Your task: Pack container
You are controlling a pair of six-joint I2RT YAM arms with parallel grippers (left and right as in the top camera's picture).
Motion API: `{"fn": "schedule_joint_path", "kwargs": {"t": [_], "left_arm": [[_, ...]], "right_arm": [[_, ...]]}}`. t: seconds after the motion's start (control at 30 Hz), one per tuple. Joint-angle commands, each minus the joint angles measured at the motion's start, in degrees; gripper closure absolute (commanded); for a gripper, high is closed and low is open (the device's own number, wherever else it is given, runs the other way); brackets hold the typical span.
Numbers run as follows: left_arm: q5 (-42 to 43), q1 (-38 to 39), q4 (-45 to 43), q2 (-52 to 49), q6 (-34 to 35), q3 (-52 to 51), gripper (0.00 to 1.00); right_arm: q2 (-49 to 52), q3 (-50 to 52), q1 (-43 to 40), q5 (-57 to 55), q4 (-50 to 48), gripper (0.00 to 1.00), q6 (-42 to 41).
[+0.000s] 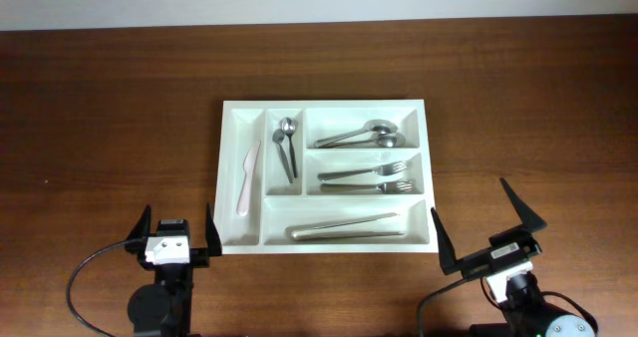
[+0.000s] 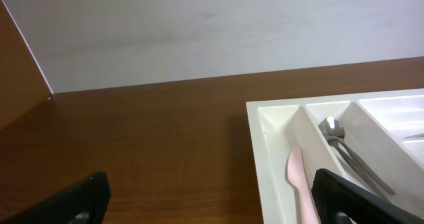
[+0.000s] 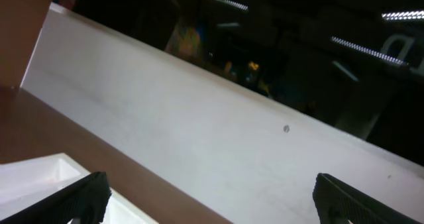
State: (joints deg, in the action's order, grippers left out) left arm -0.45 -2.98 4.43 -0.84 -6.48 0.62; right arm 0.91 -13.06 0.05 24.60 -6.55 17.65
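L claw wide, empty, by near-left corner of container. R claw wide, empty, off near-right corner.

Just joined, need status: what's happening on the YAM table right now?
Nothing is being handled. The left tool and right tool sit open and empty at the near edge of the table. The white cutlery tray between them already holds a pink knife, small spoons, larger spoons, forks and long steel pieces, one kind per compartment.
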Motion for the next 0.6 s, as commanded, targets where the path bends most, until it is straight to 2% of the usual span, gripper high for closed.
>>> {"fn": "schedule_joint_path", "kwargs": {"t": [0.0,0.57], "left_arm": [[0.1,-0.2,0.3,0.5,-0.9,-0.1,0.01],[0.1,-0.2,0.3,0.5,-0.9,-0.1,0.01]], "right_arm": [[-0.7,1.7,0.6,0.2,-0.3,0.01,0.2],[-0.7,12.7,0.6,-0.5,-4.6,0.01,0.1]]}}
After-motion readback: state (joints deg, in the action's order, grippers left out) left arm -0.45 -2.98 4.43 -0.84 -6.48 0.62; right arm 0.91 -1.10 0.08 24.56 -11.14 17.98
